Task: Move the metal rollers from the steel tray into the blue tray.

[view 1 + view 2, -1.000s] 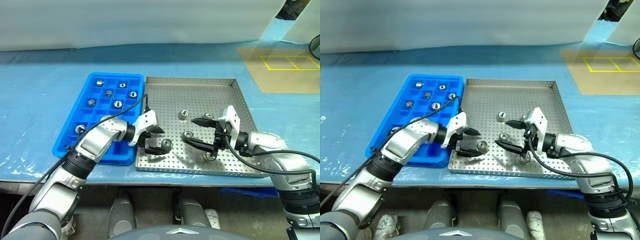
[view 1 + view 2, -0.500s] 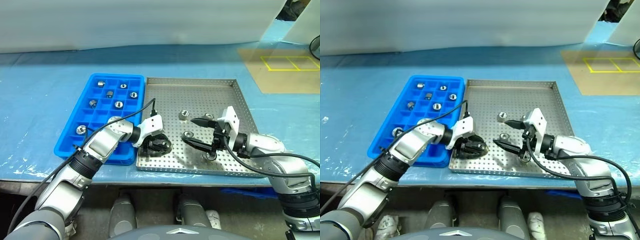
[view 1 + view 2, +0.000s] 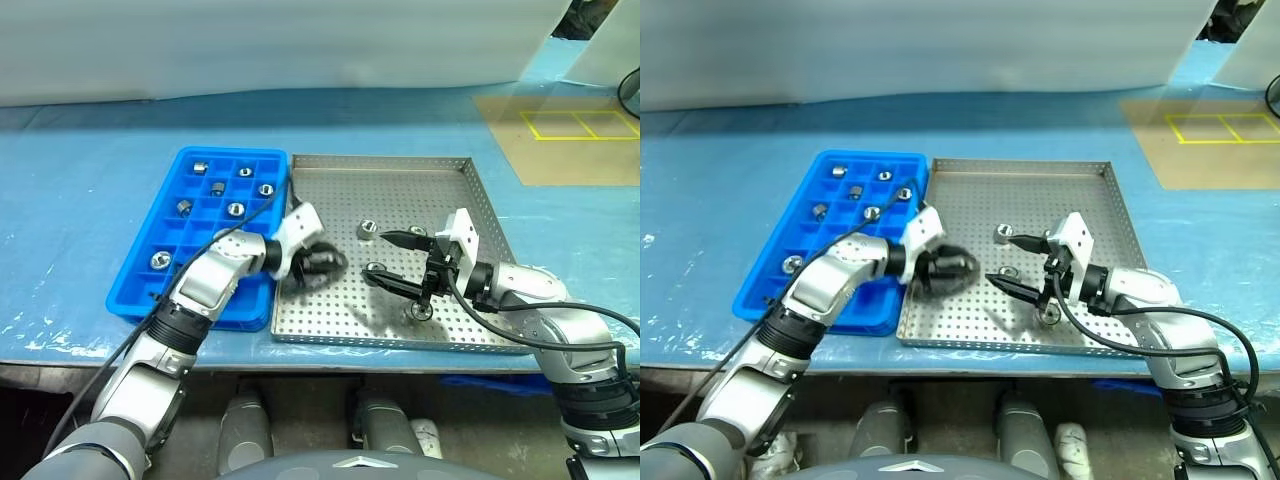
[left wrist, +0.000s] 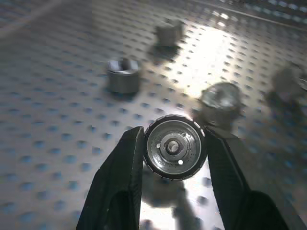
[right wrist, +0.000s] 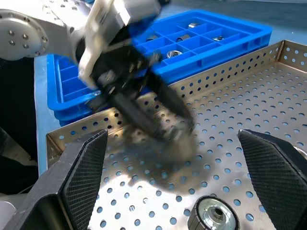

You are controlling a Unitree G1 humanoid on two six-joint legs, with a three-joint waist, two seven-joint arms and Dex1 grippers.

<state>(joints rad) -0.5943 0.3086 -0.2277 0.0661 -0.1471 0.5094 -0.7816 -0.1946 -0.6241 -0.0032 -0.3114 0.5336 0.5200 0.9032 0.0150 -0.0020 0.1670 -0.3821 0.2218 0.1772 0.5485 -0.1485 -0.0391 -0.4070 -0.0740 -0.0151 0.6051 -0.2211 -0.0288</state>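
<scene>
The left gripper point(image 4: 172, 146) has clamped and lifted a roller point(image 4: 173, 147).

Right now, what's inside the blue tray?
The blue tray holds seven metal rollers, each sitting in its own square compartment. The left arm covers some near compartments, so what lies there cannot be seen.

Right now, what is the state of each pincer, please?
Left pincer: closed on one metal roller, above the steel tray.
Right pincer: open, holding nothing.
</scene>
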